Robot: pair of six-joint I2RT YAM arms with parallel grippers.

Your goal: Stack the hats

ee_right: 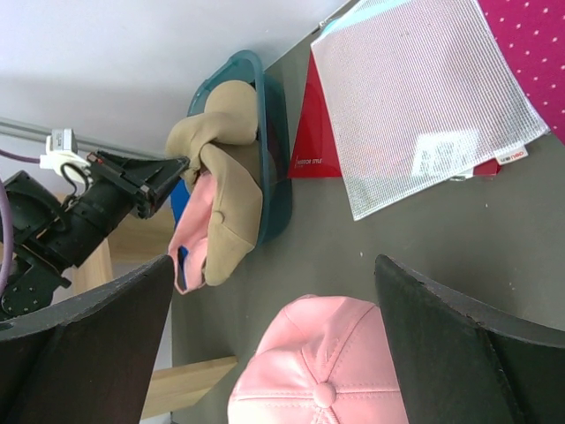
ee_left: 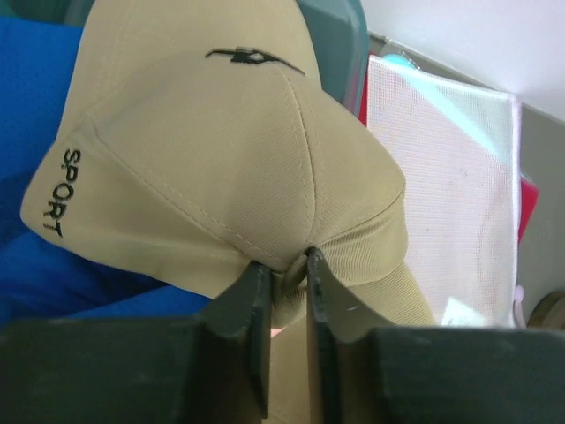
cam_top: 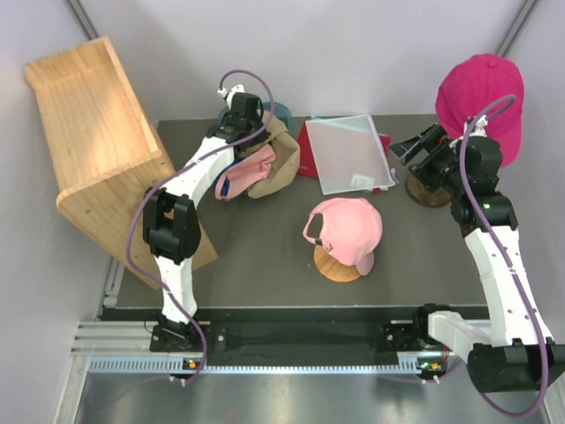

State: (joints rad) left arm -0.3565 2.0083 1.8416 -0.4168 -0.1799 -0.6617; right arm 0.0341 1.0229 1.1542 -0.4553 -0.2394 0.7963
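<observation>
- Left gripper (ee_left: 286,269) — jaws narrow, pinching the tan cap (ee_left: 221,168) at its crown button; the cap lies at 11 o'clock on the table (cam_top: 256,256).
- We judge the cap light and soft — crown folds, brim stiffer.
- Right gripper (ee_right: 274,265) gapes wide, empty.

My dark grey desk (cam_top: 265,238) has a tilted wooden crate (cam_top: 88,132) at its left edge. At the back left, a teal tray (ee_right: 274,177) holds the tan cap (cam_top: 281,159). A red folder (cam_top: 309,152) lies under a white mesh pouch (cam_top: 349,150) at the back. One round wooden stand (cam_top: 334,268) sits mid-desk, and a second stand (cam_top: 428,194) at the right.
</observation>
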